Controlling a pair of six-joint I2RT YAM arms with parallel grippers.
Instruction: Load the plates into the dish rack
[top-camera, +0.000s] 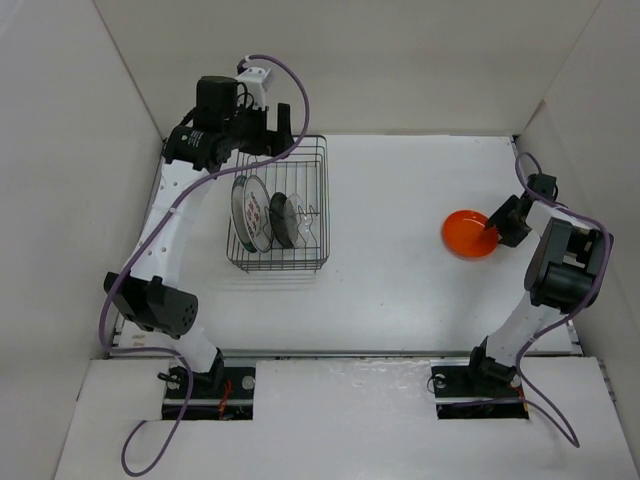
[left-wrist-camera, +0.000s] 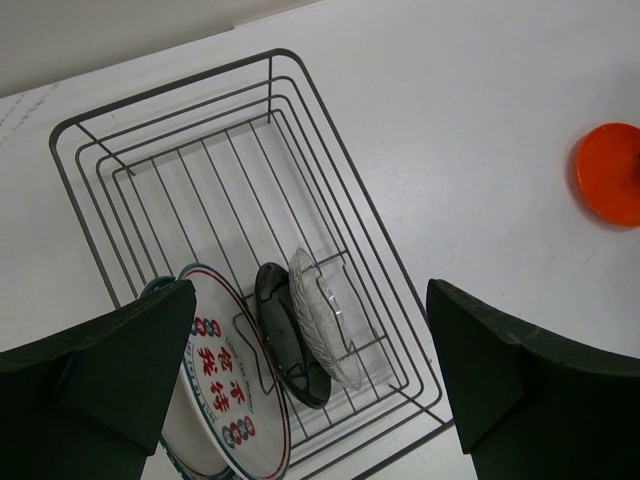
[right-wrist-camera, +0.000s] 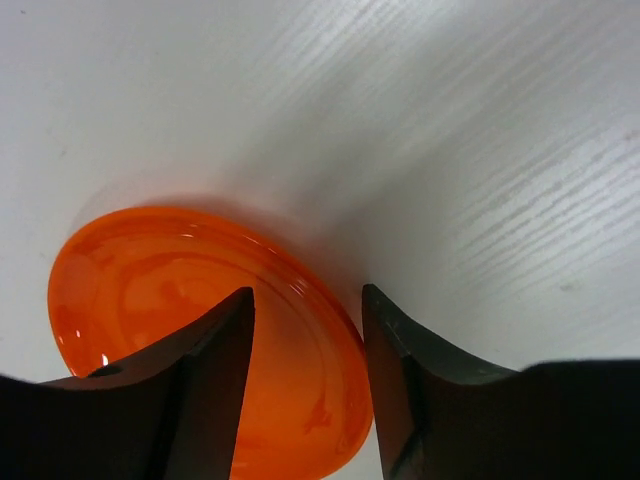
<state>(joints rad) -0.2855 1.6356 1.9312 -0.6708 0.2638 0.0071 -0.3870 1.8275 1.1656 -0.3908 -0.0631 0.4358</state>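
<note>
Currently, the right gripper (right-wrist-camera: 306, 295) straddles the rim of the orange plate (right-wrist-camera: 150, 290), fingers apart, not clamped. The left gripper (left-wrist-camera: 310, 290) hangs wide open above the rack (left-wrist-camera: 170, 88) of upright plates (left-wrist-camera: 235, 385).

Smooth gloss is seen on the orange plate (right-wrist-camera: 150, 280), over a matt, faintly grained table (right-wrist-camera: 450, 120). The dish rack (left-wrist-camera: 350, 190) is shown as dark metal wire, with a clear glass plate (left-wrist-camera: 322, 315) and a shiny black plate (left-wrist-camera: 285, 335) inside.
</note>
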